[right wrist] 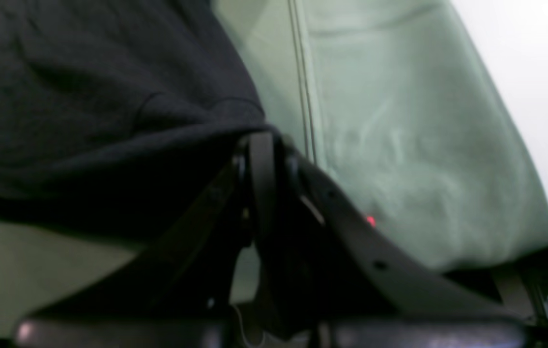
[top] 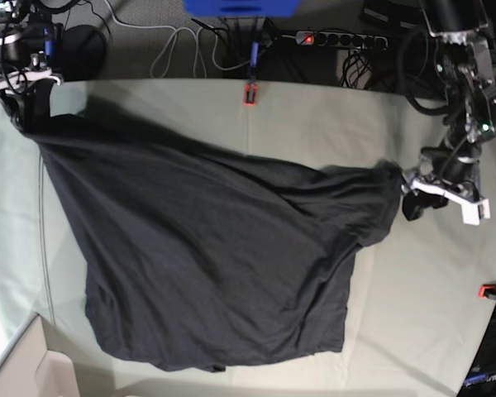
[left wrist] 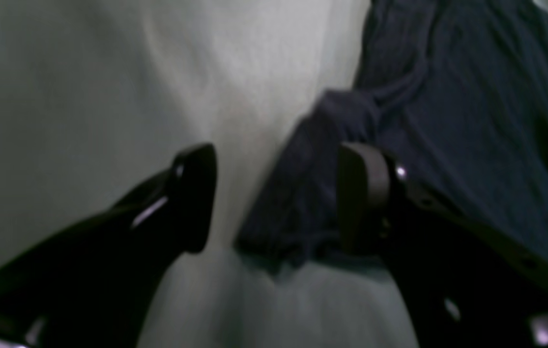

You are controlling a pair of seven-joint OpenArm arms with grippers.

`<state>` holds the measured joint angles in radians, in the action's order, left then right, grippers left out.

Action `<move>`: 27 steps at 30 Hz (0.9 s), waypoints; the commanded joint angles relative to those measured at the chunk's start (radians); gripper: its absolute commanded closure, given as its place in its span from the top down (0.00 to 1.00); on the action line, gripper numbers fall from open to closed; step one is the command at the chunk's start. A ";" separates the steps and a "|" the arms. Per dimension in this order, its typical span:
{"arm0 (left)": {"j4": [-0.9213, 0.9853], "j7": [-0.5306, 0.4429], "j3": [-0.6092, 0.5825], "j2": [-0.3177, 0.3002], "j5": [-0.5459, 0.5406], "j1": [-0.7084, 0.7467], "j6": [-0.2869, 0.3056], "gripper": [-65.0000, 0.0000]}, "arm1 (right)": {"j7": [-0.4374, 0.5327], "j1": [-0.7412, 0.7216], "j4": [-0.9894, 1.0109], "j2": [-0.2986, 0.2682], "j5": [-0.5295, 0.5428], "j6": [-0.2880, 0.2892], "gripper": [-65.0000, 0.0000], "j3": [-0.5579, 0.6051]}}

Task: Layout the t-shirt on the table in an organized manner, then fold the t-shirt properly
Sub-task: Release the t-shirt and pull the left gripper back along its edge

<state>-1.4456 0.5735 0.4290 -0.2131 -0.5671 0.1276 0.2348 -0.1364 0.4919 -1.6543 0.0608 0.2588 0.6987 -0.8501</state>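
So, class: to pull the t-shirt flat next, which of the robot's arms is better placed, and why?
Probably the right arm: the right gripper is shut on the t-shirt at one corner. The left gripper is open, neither of its fingers against the cloth.

power strip (top: 335, 38), cables (top: 190, 50), perhaps blue box (top: 240, 7)

Both arms are black, with dark cables along the links; each wrist has a white bracket; the left tool (left wrist: 274, 198) has broad black fingers (left wrist: 196, 193) with small screw holes.
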 commanded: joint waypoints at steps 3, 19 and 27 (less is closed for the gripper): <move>0.035 -0.014 -0.031 0.011 0.000 -0.044 0.005 0.58 | 0.031 0.011 -0.016 -0.011 0.015 -0.001 0.00 -0.010; 0.107 -0.020 -0.131 0.062 0.020 -0.188 -0.005 0.58 | 0.027 0.009 -0.016 -0.005 0.012 -0.001 0.00 -0.031; 0.260 -0.022 -0.127 0.105 0.250 -0.294 -0.005 0.58 | 0.027 0.009 -0.016 -0.009 0.012 -0.001 0.00 -0.034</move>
<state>-1.1660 0.5743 0.2985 -0.0978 -0.3084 -0.1432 0.2287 -0.1379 0.4938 -1.6539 0.0631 0.2543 0.6991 -0.8761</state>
